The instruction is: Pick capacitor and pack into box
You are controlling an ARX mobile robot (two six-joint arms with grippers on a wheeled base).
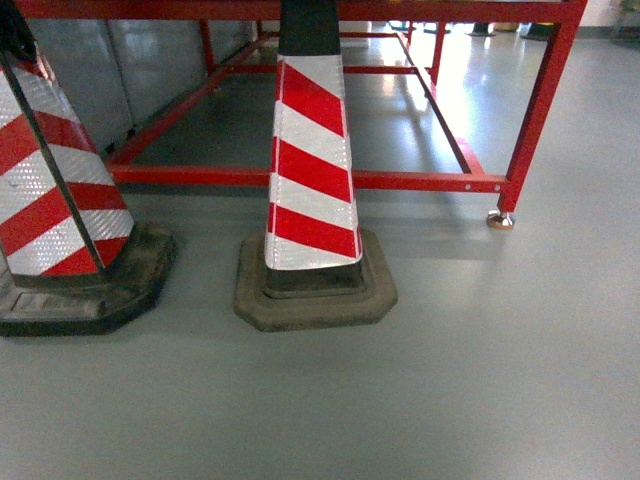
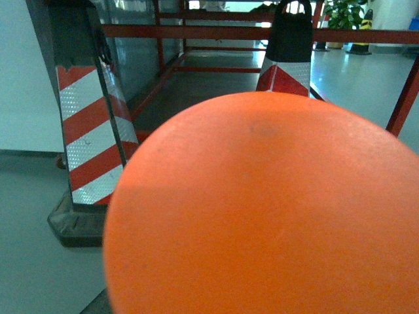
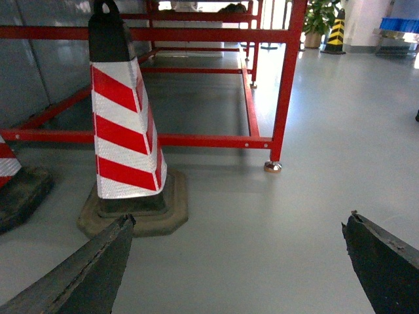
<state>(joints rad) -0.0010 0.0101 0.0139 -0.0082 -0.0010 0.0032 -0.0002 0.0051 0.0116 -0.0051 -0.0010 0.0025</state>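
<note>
Capacitor: can't tell from the 3 views where it is. Box: doesn't show in any of the 3 views, so can't tell where it sits.

Head view: grey floor (image 1: 480, 380), two red/white striped cones. Centre cone (image 1: 312, 170) stands upright on a dark octagonal rubber base (image 1: 315, 295), black upper part cut off by the top edge. Second cone (image 1: 50, 190) is at the left edge, leaning left in the pic, on its own black base (image 1: 95, 295). The bases are near each other, not touching. Behind both runs a red metal frame (image 1: 400, 181) w/ a low rail along the floor. Its right leg (image 1: 540, 105) ends on a small metal foot (image 1: 500, 220).

Right wrist view: right gripper (image 3: 240, 219) spread wide, nothing between the jaws. Dark, worn fingers (image 3: 98, 268) poke in at the bottom corners (floor in the gap). Same centre cone (image 3: 124, 124) left of middle, black cap w/ a loop on top. Far back: potted plant (image 3: 321, 16) and a yellow/black cone (image 3: 336, 33).

Left wrist view: a big orange rounded surface (image 2: 262, 209) fills most of the frame, very close to the lens; can't tell what it is. Left gripper most likely holding the orange thing. Striped cone (image 2: 88, 137) to the left, another cone's black top (image 2: 291, 39) above the orange shape.
</note>
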